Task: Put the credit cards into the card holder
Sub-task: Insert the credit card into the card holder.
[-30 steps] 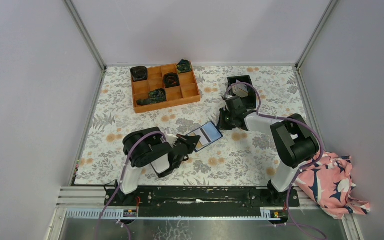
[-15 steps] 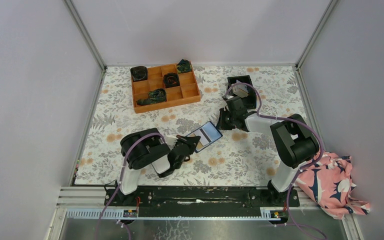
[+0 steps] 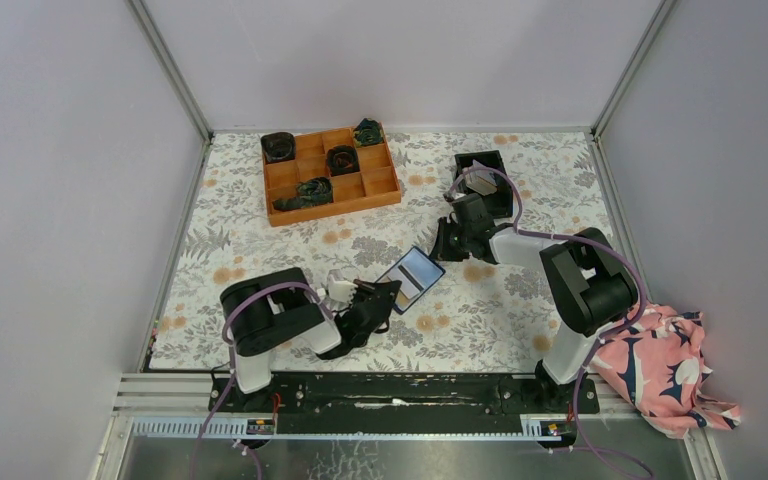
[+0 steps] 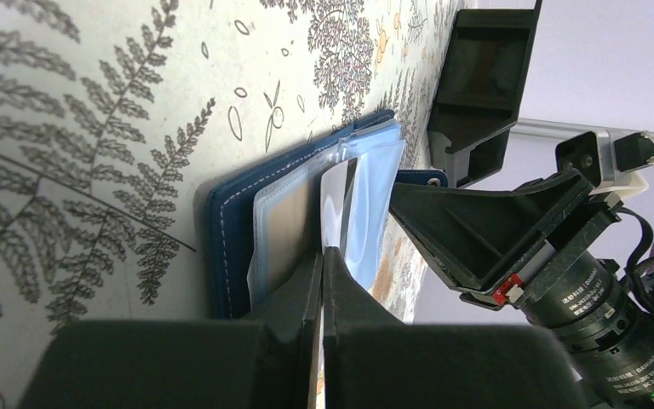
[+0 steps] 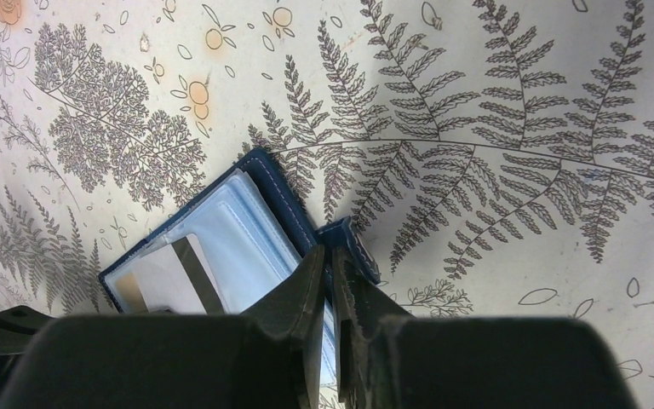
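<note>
Right end effector (image 5: 330,260) pinches the little snap tab (image 5: 355,249) of the card holder (image 5: 266,175), a soft dark blue wallet lying open on the flowery tabletop (image 5: 494,102). Left end effector (image 4: 322,256) is closed tight at the holder's other side. Its tips sit right at a thin, flat grey credit card (image 5: 170,271) poking into the clear, shiny pockets (image 5: 243,234).

Just one bit of lettering, left wrist view: white print on the black motor (image 4: 600,298) reads DAMIAO, after Chinese characters too small to read, and it repeats lower down; nothing else is readable
</note>
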